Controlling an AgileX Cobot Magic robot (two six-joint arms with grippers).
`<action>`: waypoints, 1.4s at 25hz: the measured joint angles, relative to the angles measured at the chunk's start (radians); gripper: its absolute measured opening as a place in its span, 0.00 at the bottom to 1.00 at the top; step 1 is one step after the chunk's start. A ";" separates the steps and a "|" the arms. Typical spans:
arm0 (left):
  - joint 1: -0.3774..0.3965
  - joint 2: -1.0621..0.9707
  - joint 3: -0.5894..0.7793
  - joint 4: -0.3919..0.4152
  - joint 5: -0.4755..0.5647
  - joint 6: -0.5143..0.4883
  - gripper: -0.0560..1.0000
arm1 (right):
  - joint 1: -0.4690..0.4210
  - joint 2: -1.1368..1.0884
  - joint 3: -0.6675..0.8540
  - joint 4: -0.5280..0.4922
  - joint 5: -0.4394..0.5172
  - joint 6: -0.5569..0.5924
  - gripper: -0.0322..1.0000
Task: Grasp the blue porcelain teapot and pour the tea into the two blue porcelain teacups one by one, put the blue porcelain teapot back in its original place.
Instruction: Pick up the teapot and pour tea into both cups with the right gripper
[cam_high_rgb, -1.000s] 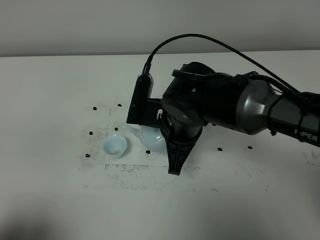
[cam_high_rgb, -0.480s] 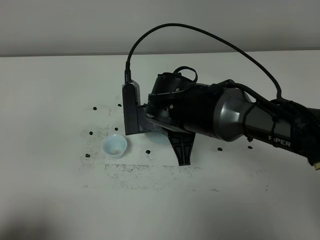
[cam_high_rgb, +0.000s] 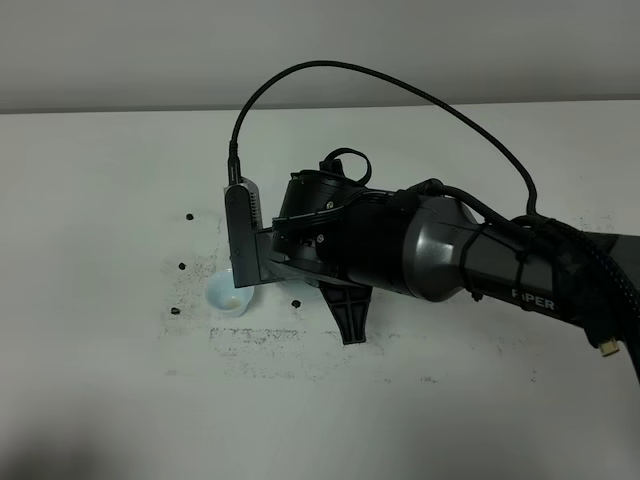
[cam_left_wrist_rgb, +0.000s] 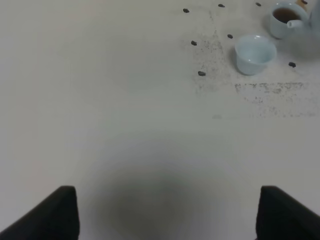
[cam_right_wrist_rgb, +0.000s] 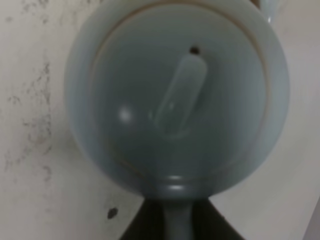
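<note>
Pouring is in hand: the right gripper (cam_right_wrist_rgb: 176, 226) is clamped on the loop handle of the blue porcelain teapot (cam_right_wrist_rgb: 175, 95), its spout at the rim of the far teacup (cam_left_wrist_rgb: 286, 16), which is brown with tea. Next, I judge, the spout must swing to the emptier near teacup (cam_left_wrist_rgb: 255, 52). The left gripper (cam_left_wrist_rgb: 170, 212) hangs well apart, jaws spread; only black specks (cam_left_wrist_rgb: 201, 73) dot the table (cam_left_wrist_rgb: 100, 100).

White table (cam_high_rgb: 100, 400), small black dots (cam_high_rgb: 190, 216), grey wall (cam_high_rgb: 120, 50)
</note>
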 joint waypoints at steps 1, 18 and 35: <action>0.000 0.000 0.000 0.000 0.000 0.000 0.74 | 0.000 0.001 0.000 -0.005 0.004 0.015 0.10; 0.000 0.000 0.000 0.000 0.000 0.000 0.74 | 0.017 0.062 -0.098 -0.108 0.105 0.080 0.10; 0.000 0.000 0.000 0.000 0.000 0.000 0.74 | 0.062 0.078 -0.103 -0.152 0.118 0.080 0.10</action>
